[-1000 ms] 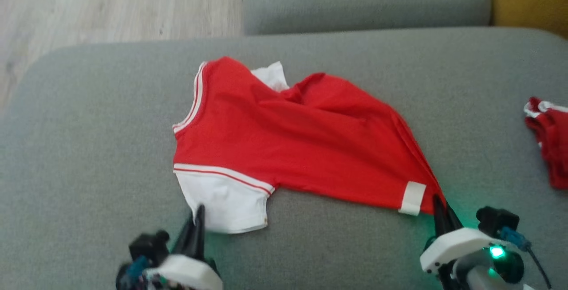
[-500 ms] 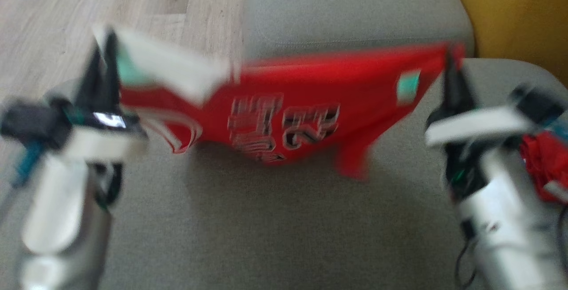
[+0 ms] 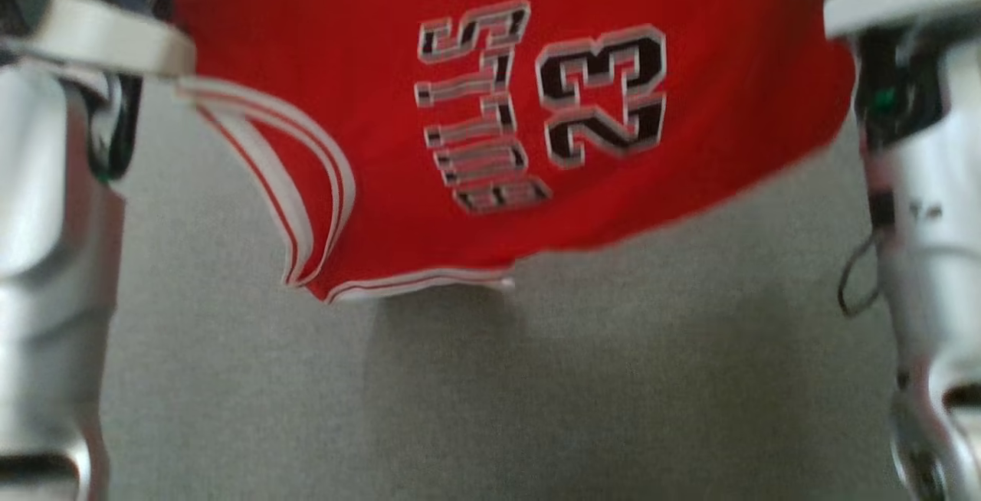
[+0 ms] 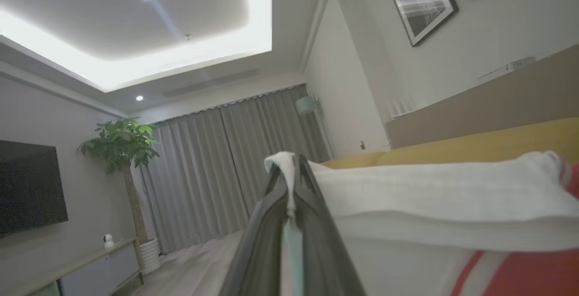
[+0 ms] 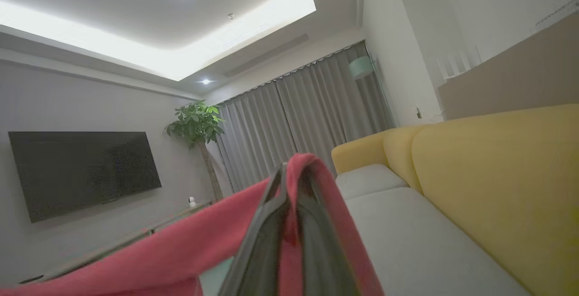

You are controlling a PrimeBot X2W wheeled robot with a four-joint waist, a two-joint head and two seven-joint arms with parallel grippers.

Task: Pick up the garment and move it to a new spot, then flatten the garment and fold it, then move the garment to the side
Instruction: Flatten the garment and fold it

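The garment is a red jersey with white trim and a black "23" print. It hangs spread between my two arms above the grey sofa cushion, its lower edge free in the air. In the left wrist view my left gripper is shut on the garment's white sleeve. In the right wrist view my right gripper is shut on a red edge of the garment. My pale left forearm and right forearm stand at the sides of the head view.
A yellow sofa back rises behind the grey seat. Farther off are a wall television, a potted plant and grey curtains.
The garment lay crumpled on the cushion a second ago. Both grippers have raised it, and it now hangs stretched between them with the printed side showing. The head view has shifted too.
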